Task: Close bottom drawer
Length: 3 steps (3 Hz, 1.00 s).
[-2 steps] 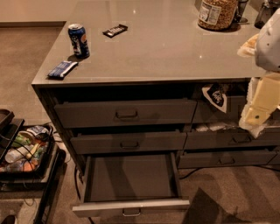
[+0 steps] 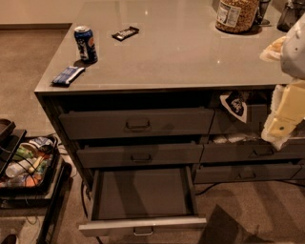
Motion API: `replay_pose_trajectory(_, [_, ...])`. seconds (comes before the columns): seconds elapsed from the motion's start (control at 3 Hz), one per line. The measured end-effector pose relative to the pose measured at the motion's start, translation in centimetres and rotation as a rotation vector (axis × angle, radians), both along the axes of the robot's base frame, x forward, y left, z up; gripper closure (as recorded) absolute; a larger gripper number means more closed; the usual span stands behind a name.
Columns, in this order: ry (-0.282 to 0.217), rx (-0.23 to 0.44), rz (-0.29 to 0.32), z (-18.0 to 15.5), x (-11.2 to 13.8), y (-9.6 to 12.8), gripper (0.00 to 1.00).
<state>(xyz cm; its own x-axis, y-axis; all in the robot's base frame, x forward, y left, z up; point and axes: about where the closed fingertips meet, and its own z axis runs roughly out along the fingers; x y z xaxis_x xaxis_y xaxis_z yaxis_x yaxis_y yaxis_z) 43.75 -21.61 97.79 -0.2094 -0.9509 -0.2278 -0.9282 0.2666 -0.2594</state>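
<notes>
Almost nothing has changed in the last instant. The bottom drawer [image 2: 143, 193] is as far out as it was, under the front edge of the table [image 2: 190, 62] near its front left corner. Its flat dark inside is bare and its slim front panel with the small handle [image 2: 143, 232] is nearest the camera. The hand [image 2: 280, 125] is still at the right edge, in front of the right-hand drawer stack and well apart from the open drawer. It is open. I judge that the closing push has not begun and that the arm must first cross leftward to the panel. Above the open drawer, the middle drawer [image 2: 141, 156] and the tall top drawer [image 2: 138, 124] sit nearly flush. On the table, a blue packet [image 2: 67, 75] lies at the front left corner, with a can [image 2: 86, 44] upright just behind it. A dark wrapped bar [image 2: 125, 33] lies further back, and a jar [image 2: 236, 14] stands toward the back right corner. Under the front edge on the right, a patterned bag [image 2: 234, 105] shows in an open gap. On the carpet [image 2: 28, 62] beside the left edge stands a black tray [image 2: 58, 171] of mixed packets.
</notes>
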Motion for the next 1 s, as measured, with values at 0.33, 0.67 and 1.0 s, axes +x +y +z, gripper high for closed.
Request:
replay_pose_trajectory(0.33, [-0.041, 0.075, 0.059, -1.7, -1.8, 0.8, 0.00])
replay_pose_trajectory(0.67, [-0.094, 0.218, 0.133, -6.1, -2.7, 2.5, 0.00])
replay_pose_trajectory(1.0, [-0.206, 0.373, 0.231, -7.6, -1.2, 6.9, 0.00])
